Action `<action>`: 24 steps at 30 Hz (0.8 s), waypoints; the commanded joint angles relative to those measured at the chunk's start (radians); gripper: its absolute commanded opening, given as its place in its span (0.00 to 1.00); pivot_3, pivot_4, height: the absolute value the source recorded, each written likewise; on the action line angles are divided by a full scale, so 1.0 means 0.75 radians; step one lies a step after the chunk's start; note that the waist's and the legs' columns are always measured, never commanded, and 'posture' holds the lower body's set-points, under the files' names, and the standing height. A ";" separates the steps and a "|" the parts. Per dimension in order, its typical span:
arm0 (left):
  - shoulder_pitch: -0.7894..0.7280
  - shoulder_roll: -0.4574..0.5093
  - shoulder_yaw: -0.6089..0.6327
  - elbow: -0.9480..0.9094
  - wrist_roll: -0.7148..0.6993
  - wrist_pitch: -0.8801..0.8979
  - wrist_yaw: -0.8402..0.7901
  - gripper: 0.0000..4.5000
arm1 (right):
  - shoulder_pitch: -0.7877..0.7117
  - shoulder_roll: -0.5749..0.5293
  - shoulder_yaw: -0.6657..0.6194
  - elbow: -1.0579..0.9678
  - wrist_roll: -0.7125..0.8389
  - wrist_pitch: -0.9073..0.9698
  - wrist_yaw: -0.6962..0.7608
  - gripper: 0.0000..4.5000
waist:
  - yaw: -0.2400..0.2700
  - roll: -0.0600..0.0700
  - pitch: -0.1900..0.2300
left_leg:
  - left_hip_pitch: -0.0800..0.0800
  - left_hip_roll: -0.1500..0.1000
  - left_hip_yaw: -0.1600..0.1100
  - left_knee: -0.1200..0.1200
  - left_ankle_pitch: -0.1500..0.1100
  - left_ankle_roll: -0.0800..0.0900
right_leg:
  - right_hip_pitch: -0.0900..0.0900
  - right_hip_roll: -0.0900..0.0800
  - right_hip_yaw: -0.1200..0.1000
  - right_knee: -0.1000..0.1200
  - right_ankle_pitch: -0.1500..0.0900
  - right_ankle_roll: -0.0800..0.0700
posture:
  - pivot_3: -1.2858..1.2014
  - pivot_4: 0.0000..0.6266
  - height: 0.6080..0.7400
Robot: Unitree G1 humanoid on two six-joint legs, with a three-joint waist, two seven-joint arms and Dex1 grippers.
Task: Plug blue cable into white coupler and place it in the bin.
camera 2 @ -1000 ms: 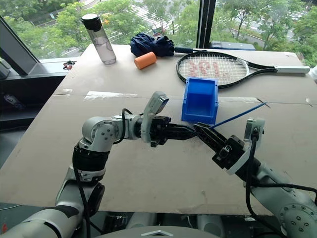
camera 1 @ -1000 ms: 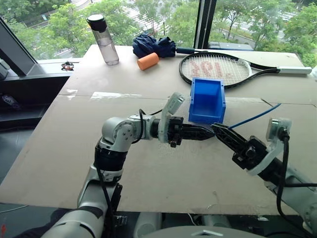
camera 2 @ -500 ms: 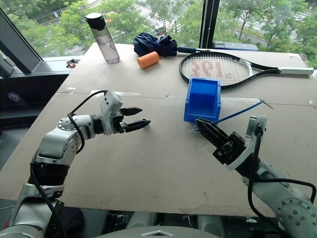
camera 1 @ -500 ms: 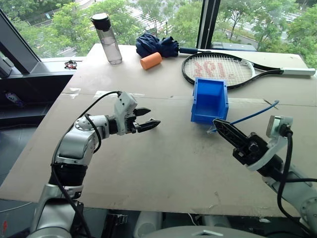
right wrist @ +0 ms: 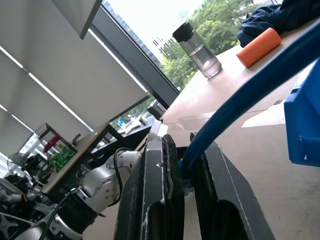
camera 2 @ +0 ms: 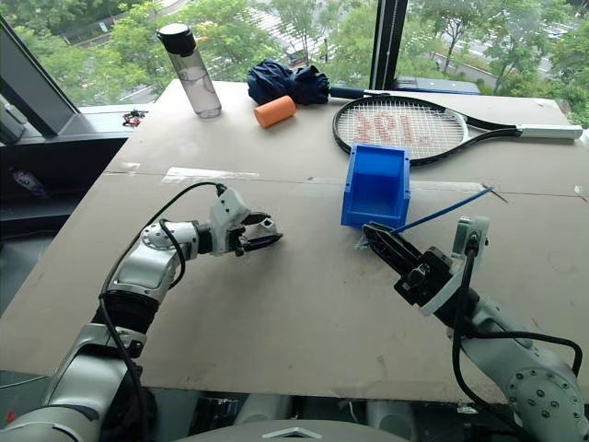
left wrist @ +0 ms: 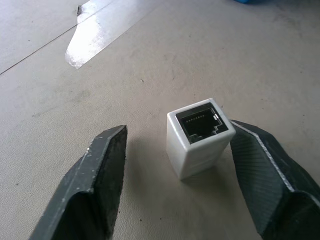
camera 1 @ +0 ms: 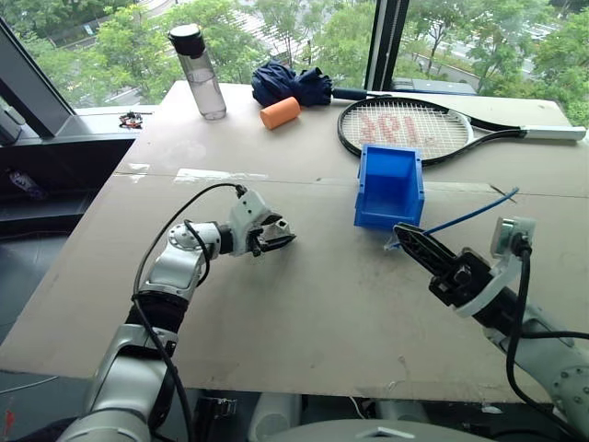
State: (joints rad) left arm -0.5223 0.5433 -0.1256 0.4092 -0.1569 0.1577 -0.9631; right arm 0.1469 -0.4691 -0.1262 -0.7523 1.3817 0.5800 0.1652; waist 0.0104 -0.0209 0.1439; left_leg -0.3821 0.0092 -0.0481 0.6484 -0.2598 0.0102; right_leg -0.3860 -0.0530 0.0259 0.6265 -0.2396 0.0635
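On the counter [camera 1: 304,313], the left gripper [camera 1: 279,242] sits at nine o'clock of the bin [camera 1: 390,187]; the right gripper [camera 1: 405,238] pinches the blue cable [camera 1: 465,216] at five o'clock.
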 commanded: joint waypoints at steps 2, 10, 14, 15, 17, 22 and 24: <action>0.003 -0.011 0.003 0.000 -0.011 -0.017 -0.050 0.17 | -0.015 -0.010 -0.016 -0.067 -0.064 -0.035 -0.020 0.00 | 0.000 0.000 0.000 | 0.000 0.000 0.000 0.000 0.000 0.000 | 0.000 0.000 0.000 0.000 0.000 0.000 | 0.52 0.24 1.00; 0.001 -0.011 -0.099 -0.164 -0.099 0.043 -0.377 0.15 | -0.227 -0.165 0.163 0.072 -0.481 0.036 0.152 0.00 | -0.002 0.000 0.000 | 0.000 0.000 0.001 0.000 0.000 0.000 | 0.000 0.000 0.000 0.000 0.000 -0.001 | 0.52 0.24 1.00; -0.084 -0.055 -0.231 -0.090 -0.024 -0.071 -0.526 0.15 | -0.443 -0.205 0.369 0.238 -0.720 0.022 0.372 0.00 | -0.001 0.001 0.001 | 0.000 0.000 0.009 0.001 0.000 0.000 | 0.000 0.001 0.000 0.000 -0.003 -0.005 | 0.52 0.24 1.00; -0.110 -0.069 -0.259 -0.054 0.000 -0.117 -0.551 0.15 | -0.488 -0.209 0.417 0.279 -0.782 0.005 0.427 0.00 | -0.001 0.001 0.000 | -0.001 0.000 0.009 0.001 0.000 0.000 | 0.000 0.001 0.000 0.000 -0.003 -0.005 | 0.52 0.24 1.00; -0.175 -0.111 -0.303 0.024 0.028 -0.175 -0.600 0.15 | -0.573 -0.211 0.499 0.369 -0.904 -0.040 0.534 0.00 | 0.001 0.000 0.000 | -0.002 0.000 0.009 0.002 0.000 0.000 | -0.001 0.002 0.000 0.000 -0.002 -0.005 | 0.52 0.24 1.00; -0.326 -0.206 -0.363 0.240 0.102 -0.357 -0.677 0.15 | -0.673 -0.179 0.569 0.492 -1.030 -0.091 0.717 0.00 | 0.000 0.000 0.001 | -0.003 0.000 0.009 0.003 0.000 0.000 | -0.001 0.002 0.000 0.000 0.000 0.000 | 0.52 0.24 1.00; -0.366 -0.226 -0.378 0.308 0.127 -0.431 -0.701 0.15 | -0.685 -0.160 0.583 0.516 -1.062 -0.096 0.752 0.00 | 0.000 0.000 0.001 | -0.003 0.000 0.009 0.003 0.000 0.000 | -0.001 0.002 0.000 0.000 0.000 0.000 | 0.52 0.24 1.00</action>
State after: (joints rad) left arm -0.7713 0.3794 -0.4052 0.6205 -0.0740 -0.1133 -1.4696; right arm -0.3498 -0.5956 0.3134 -0.3589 0.6003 0.5363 0.6991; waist 0.0100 -0.0209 0.1444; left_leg -0.3842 0.0090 -0.0413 0.6509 -0.2597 0.0104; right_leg -0.3872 -0.0515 0.0258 0.6265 -0.2394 0.0636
